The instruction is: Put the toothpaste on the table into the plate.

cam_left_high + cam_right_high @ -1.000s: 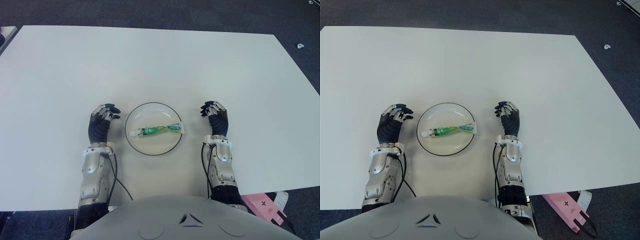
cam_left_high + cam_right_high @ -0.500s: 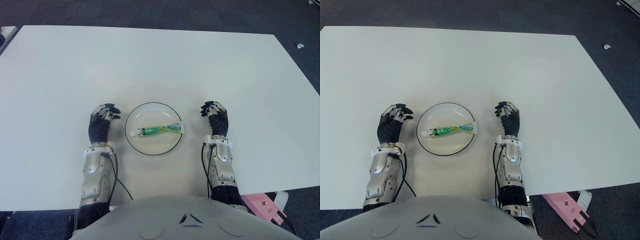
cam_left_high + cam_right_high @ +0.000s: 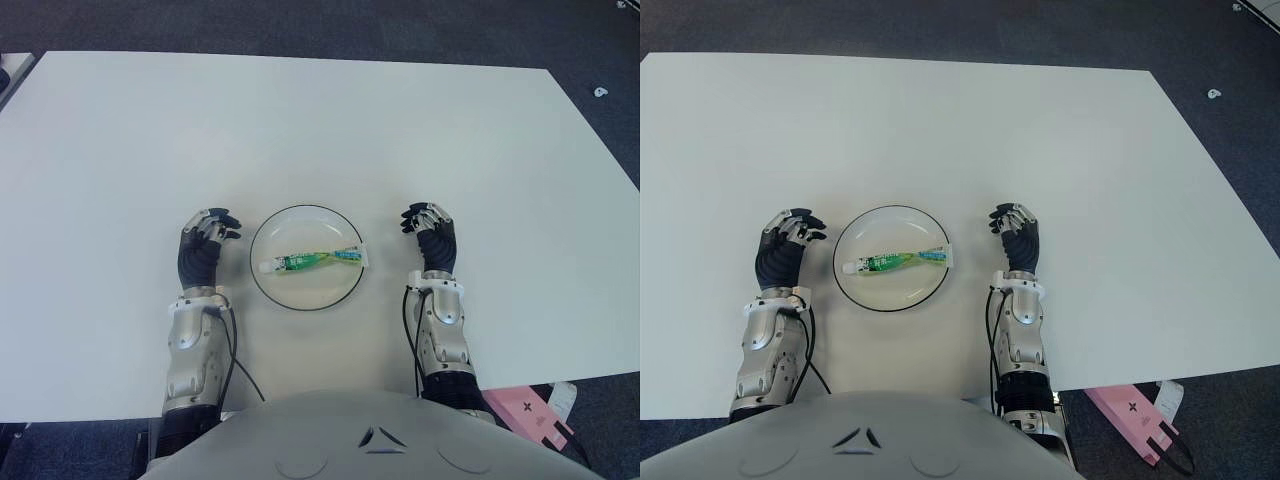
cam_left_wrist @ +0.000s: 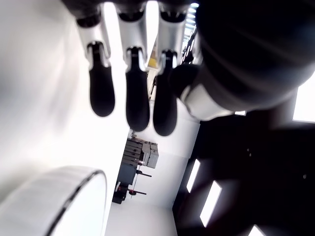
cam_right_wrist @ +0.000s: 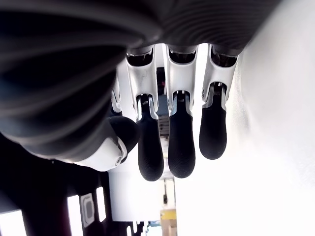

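The toothpaste (image 3: pixel 312 260) is seen lying inside the plate (image 3: pixel 290 297); both the left hand (image 3: pixel 200 250) and right hand (image 3: pixel 432 238) are loosely open, empty, so only a careless nudge of the rim could be feared

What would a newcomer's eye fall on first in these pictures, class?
First, the toothpaste tube lying inside the black-rimmed plate, near the front edge of the wide white table. Next, the two dark robot hands flanking the plate: the left hand and the right hand, both empty with fingers relaxed.
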Motion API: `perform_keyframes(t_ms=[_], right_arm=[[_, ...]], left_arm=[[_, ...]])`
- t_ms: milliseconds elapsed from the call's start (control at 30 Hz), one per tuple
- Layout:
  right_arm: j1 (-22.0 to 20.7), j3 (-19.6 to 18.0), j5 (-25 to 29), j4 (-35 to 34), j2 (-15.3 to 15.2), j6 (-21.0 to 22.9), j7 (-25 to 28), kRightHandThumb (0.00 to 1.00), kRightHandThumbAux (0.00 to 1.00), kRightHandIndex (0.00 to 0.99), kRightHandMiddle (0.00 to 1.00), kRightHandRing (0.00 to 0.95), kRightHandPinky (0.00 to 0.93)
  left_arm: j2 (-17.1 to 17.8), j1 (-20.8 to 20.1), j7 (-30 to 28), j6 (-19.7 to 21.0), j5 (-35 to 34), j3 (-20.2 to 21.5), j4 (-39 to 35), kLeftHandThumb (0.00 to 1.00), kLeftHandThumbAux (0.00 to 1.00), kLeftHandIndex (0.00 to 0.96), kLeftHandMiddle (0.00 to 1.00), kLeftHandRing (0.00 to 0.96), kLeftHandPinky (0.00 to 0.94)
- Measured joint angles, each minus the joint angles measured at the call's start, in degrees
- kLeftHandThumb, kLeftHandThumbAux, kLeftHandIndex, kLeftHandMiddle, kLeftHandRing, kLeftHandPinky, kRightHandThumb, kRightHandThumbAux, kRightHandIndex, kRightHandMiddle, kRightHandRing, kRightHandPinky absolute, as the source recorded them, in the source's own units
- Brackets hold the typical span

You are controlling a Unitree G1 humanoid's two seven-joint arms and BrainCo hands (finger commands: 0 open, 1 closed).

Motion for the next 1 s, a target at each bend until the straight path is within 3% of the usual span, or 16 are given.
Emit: perform_keyframes(t_ms=[1000], right_arm=[[0.71, 0.43, 0.09, -0.88, 0.03, -0.15, -0.43, 0.709, 0.726, 0.43, 0.549, 0.562, 0.569]], left_arm=[[-0.02, -0.1, 1.37, -0.11, 0.04, 0.14, -0.02, 0.714, 0.722, 0.433, 0.521, 0.537, 0.535]])
